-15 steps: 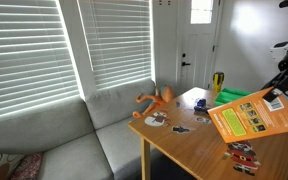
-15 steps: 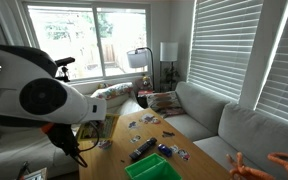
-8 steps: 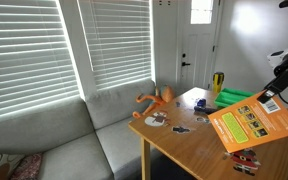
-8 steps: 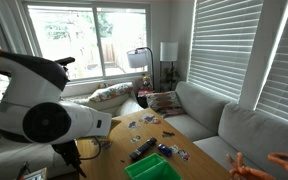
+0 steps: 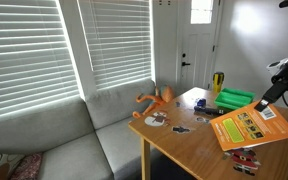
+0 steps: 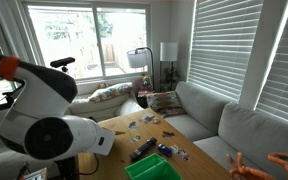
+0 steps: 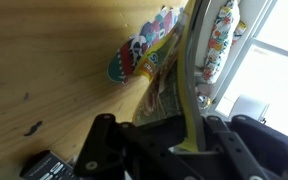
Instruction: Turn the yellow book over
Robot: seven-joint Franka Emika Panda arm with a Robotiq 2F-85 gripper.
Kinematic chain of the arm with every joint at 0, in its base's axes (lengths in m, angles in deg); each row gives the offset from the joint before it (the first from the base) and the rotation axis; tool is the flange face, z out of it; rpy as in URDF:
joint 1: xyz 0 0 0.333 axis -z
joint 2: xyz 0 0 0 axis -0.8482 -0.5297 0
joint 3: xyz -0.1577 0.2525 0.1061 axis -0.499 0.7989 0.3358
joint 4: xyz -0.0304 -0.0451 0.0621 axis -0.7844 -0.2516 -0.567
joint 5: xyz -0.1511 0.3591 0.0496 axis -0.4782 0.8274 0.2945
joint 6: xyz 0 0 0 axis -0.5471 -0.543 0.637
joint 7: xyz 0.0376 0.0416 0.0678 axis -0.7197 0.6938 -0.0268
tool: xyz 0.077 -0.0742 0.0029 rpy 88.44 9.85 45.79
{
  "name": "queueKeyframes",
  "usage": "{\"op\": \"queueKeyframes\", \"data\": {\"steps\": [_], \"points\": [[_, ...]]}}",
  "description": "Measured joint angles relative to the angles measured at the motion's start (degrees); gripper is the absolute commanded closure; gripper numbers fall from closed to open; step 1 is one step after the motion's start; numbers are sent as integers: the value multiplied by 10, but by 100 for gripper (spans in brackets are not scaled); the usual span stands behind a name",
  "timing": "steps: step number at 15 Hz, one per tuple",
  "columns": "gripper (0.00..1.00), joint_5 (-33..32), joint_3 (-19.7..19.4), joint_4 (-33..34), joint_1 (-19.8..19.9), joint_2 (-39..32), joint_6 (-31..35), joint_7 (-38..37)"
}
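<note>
Both exterior views face the table (image 5: 179,145) from opposite ends; wrist view hugs it.

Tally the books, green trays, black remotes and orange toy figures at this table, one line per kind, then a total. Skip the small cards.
Yellow book: 1
Green tray: 1
Black remote: 1
Orange toy figure: 1
Total: 4

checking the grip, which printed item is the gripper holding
The yellow book, orange face showing, clamped in the gripper; the small cards lie flat.
</note>
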Motion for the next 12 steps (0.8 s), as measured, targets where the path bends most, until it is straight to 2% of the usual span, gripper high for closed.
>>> {"op": "queueKeyframes", "data": {"steps": [7,12], "points": [[100,63,1,0,46,-21,-12,-10],[100,66,7,0,73,-44,-52,-39]]}}
